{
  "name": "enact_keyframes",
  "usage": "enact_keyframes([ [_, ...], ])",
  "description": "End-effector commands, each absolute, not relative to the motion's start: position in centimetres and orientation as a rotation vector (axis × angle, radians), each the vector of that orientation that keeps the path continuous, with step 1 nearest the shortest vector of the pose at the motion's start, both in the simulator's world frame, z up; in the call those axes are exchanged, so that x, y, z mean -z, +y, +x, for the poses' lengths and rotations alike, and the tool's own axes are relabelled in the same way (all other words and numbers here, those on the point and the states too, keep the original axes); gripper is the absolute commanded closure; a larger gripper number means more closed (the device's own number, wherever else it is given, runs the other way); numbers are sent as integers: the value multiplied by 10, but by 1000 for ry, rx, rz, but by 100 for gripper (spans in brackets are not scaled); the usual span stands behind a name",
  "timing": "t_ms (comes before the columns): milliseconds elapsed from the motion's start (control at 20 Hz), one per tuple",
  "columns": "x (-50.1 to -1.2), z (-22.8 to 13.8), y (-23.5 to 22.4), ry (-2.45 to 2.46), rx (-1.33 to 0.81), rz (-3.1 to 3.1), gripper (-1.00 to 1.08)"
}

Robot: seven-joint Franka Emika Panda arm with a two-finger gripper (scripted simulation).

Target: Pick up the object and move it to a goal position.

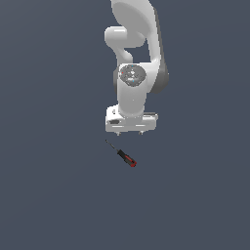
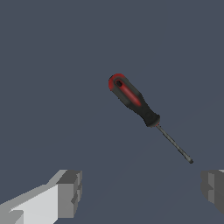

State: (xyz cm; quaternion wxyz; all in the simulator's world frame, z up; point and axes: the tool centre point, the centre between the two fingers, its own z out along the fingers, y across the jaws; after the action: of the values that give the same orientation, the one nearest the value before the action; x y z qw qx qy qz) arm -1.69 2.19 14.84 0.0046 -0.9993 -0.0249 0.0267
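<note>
You see the screwdriver (image 1: 123, 155) lying flat on the plain dark grey bench (image 1: 49, 195), clear of the arm and touched by nothing. In the exterior view its long axis runs on a diagonal: the thin dark shaft tip points up toward the exterior view's left, and the handle, black with a red end, trails down toward the exterior view's right. The red end is the part farthest from the arm.

The arm (image 1: 134, 58) hangs over the bench with its wrist turned straight down. The end effector (image 1: 129, 133) sits just above and slightly to the exterior view's right of the shaft tip, near the screwdriver but apart from it. From this view you can only make out two small finger stubs under the white hand body.

The wrist view tells you more. The screwdriver (image 2: 146, 114) lies ahead of the end effector (image 2: 142, 190), not between the fingers. Its red-capped handle is the end farther from the fingers, and the shaft slants back toward one of them, with the tip stopping short of it. The two grey fingertips (image 2: 70, 192) stand wide apart at opposite edges of the picture, with bare bench between them, so the end effector is spread fully or nearly so and has hold of nothing.
</note>
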Motion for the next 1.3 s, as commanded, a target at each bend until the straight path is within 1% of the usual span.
enact_keyframes([
  [0,-148,-17,22,-78,-84,-3130,-92],
  [550,-169,-5,2,-19,-37,-3142,-92],
  [900,-164,-4,2,-65,-39,-3142,-92],
  [1250,-152,-2,-3,-213,-36,-3138,-92],
])
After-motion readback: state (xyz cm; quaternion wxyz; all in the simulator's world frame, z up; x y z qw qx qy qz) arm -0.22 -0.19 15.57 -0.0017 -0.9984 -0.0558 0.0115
